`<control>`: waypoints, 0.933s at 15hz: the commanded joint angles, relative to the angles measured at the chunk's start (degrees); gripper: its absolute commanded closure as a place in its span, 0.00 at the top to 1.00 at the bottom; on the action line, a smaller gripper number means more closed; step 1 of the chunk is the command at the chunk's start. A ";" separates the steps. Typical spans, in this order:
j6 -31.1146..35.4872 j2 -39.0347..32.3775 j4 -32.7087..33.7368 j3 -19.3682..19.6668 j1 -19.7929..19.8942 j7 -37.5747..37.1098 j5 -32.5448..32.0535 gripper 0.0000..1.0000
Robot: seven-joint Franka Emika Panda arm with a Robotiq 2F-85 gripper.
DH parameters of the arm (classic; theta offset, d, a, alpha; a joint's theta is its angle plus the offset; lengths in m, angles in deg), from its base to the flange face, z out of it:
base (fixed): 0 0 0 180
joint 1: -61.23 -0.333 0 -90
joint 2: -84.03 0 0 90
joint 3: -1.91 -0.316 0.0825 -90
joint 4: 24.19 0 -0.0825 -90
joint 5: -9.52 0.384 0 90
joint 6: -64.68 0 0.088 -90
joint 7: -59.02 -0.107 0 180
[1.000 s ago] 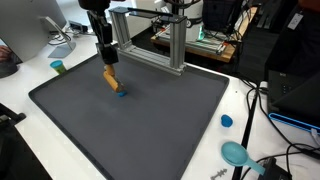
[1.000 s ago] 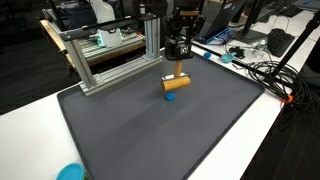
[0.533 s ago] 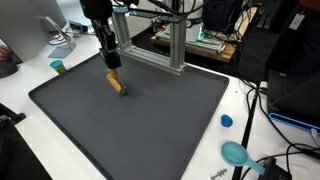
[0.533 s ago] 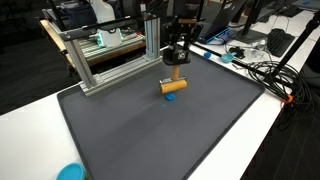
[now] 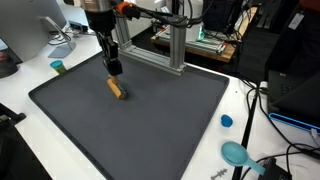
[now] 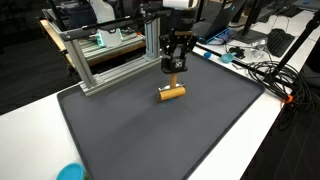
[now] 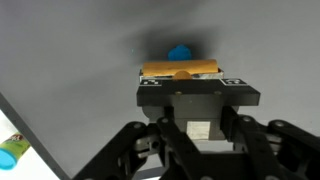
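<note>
My gripper [image 5: 115,70] [image 6: 176,72] points straight down over the far part of the black mat [image 5: 150,125] [image 6: 150,130]. It is shut on the upright handle of a short orange cylinder [image 5: 118,90] [image 6: 172,93], which lies almost level at the mat's surface well below the fingertips. In the wrist view the orange cylinder [image 7: 180,68] sits crosswise just past the gripper's body, with a small blue piece [image 7: 180,50] showing beyond it. The fingertips themselves are hidden there. Neither exterior view shows the blue piece.
An aluminium frame [image 5: 165,40] [image 6: 110,50] stands along the mat's far edge, close to the arm. On the white table are a blue cap [image 5: 227,121], a teal round thing [image 5: 236,152] [image 6: 70,172], a small teal cylinder [image 5: 58,67] and cables [image 6: 262,72].
The gripper has come down and moved a little across the mat with the orange cylinder. The cylinder hung higher before; now it lies nearly level at the mat, hiding the blue piece in both exterior views.
</note>
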 commanded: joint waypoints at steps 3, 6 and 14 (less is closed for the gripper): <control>-2.47 -0.74 -0.53 0.94 -1.01 2.38 0.35 0.21; -4.63 -1.13 -0.06 0.79 -1.10 3.87 0.40 0.21; -7.85 -3.98 2.76 0.74 -1.41 4.52 0.68 0.21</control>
